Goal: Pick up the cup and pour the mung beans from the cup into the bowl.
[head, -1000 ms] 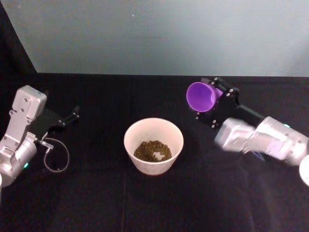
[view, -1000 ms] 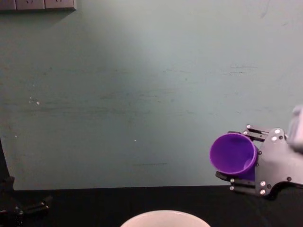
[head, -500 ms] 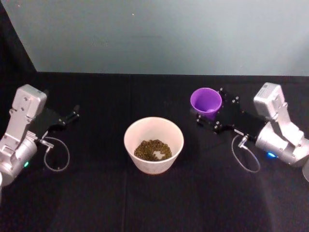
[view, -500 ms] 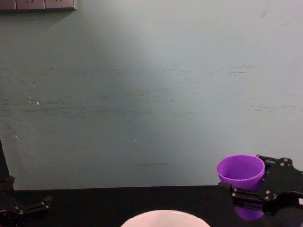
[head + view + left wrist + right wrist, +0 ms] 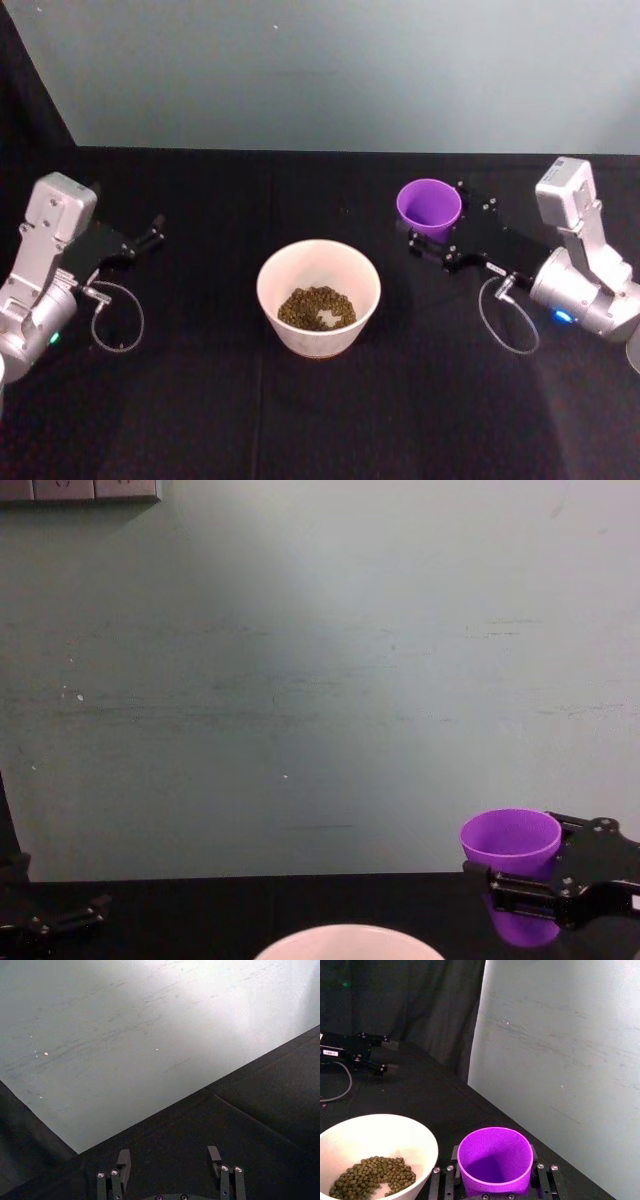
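The mung beans (image 5: 316,310) lie in the bowl (image 5: 300,342). The cup (image 5: 429,205) stands at its two o'clock, perhaps on the table (image 5: 300,425), within the right gripper (image 5: 433,216). The left gripper (image 5: 154,232) lies at ten.

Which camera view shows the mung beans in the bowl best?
The head view: it looks down on all the mung beans in the bowl. The right wrist view shows them nearer, obliquely. In the chest view the rim hides them.
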{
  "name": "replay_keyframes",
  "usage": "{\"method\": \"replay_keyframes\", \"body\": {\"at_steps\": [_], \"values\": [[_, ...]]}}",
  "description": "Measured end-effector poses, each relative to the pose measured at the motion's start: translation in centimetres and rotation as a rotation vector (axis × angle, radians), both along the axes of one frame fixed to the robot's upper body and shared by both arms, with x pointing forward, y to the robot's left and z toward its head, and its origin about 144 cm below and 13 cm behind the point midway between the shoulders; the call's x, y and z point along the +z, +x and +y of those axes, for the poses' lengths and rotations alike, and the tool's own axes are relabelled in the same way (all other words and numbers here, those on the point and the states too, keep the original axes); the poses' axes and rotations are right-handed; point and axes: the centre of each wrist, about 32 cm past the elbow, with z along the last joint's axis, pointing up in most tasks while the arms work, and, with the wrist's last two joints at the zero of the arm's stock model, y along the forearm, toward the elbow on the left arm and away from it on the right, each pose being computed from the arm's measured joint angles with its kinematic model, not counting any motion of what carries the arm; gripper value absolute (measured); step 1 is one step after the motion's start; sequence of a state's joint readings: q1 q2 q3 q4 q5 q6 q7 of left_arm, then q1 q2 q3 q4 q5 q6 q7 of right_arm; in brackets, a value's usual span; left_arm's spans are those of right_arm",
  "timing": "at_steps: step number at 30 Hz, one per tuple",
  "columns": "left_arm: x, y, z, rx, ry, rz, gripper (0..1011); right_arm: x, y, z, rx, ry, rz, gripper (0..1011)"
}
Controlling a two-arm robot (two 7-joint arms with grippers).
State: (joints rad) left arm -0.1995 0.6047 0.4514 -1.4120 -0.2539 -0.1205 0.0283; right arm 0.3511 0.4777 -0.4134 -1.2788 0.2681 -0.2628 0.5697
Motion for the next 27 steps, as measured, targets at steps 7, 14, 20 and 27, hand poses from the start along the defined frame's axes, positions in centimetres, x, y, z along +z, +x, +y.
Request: {"method": "replay_keyframes", "body": {"at_steps": [7, 14, 20, 27], "values": [[0.0, 0.0, 0.0, 0.000, 0.000, 0.000, 1000, 0.0, 0.0, 0.0, 0.002, 0.008, 0.006, 746], [0.0, 0.0, 0.0, 0.000, 0.000, 0.000, 1000, -1.3, 0.6, -0.5, 0.058, 0.098, 0.034, 746], [0.0, 0.0, 0.0, 0.000, 0.000, 0.000, 1000, -2.9, 1.0, -1.4, 0.075, 0.195, 0.070, 746], [0.0, 0.0, 0.0, 0.000, 0.000, 0.000, 1000, -5.1, 1.5, -2.5, 0.067, 0.270, 0.142, 746]]}}
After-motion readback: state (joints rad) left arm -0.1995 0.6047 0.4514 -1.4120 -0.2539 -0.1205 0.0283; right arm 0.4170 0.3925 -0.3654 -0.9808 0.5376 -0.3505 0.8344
